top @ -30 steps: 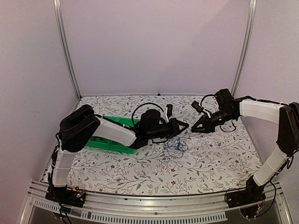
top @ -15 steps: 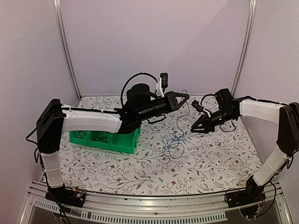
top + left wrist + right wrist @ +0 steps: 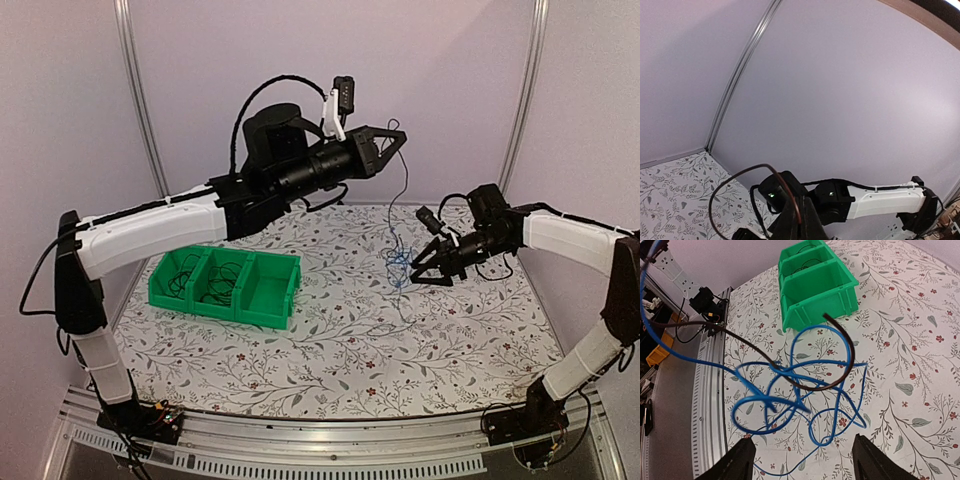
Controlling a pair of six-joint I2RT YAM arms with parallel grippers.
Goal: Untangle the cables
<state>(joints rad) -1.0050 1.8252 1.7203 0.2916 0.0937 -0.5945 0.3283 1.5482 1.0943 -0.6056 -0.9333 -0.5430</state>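
Note:
My left gripper [image 3: 397,138] is raised high above the table's back middle, shut on a thin dark cable [image 3: 404,190] that hangs straight down from it. In the left wrist view its fingers [image 3: 800,200] pinch that dark cable [image 3: 742,172], which arcs off to the left. The hanging cable ends in a snarl of blue cables [image 3: 398,265] low over the table. My right gripper [image 3: 420,272] sits just right of the snarl, open with nothing in it. In the right wrist view the blue loops [image 3: 805,390] and a dark strand [image 3: 842,372] hang in front of the gripper [image 3: 805,462].
A green three-compartment bin [image 3: 225,285] stands left of centre, with dark wires in its two left compartments; it also shows in the right wrist view [image 3: 817,285]. Metal frame posts [image 3: 140,100] flank the back wall. An aluminium rail [image 3: 330,440] runs along the near edge.
My left arm has swung up from the table, still gripping the dark cable, drawing the snarl up and to the right. My right gripper has opened wide and stayed close to the snarl.

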